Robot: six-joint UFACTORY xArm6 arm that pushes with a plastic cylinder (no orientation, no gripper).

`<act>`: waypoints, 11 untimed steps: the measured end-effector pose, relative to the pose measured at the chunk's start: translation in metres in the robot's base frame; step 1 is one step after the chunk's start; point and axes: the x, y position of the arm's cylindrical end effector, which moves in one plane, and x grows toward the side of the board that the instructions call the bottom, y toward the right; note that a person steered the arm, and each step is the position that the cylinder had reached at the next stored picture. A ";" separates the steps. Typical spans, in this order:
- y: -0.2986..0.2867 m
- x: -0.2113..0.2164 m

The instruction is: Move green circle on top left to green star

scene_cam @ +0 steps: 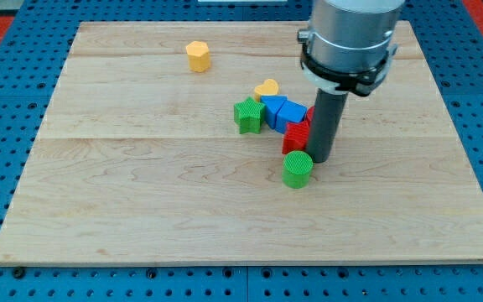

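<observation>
The green circle (298, 169) stands on the wooden board (141, 201), right of centre. The green star (247, 115) lies up and to the left of it, at the left end of a cluster of blocks. My tip (321, 158) is at the lower end of the dark rod, right beside the green circle's upper right edge, touching or nearly touching it. Red blocks (297, 137) sit between the circle and the star, just left of the rod.
Two blue blocks (282, 111) lie next to the green star's right side. A yellow heart (267, 87) sits just above them. A yellow hexagon (197, 56) stands alone near the view's top. The arm's grey body (350, 38) hangs over the board's upper right.
</observation>
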 end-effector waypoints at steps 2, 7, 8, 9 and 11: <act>-0.025 -0.001; 0.016 0.052; 0.017 0.074; 0.000 0.067; -0.089 0.007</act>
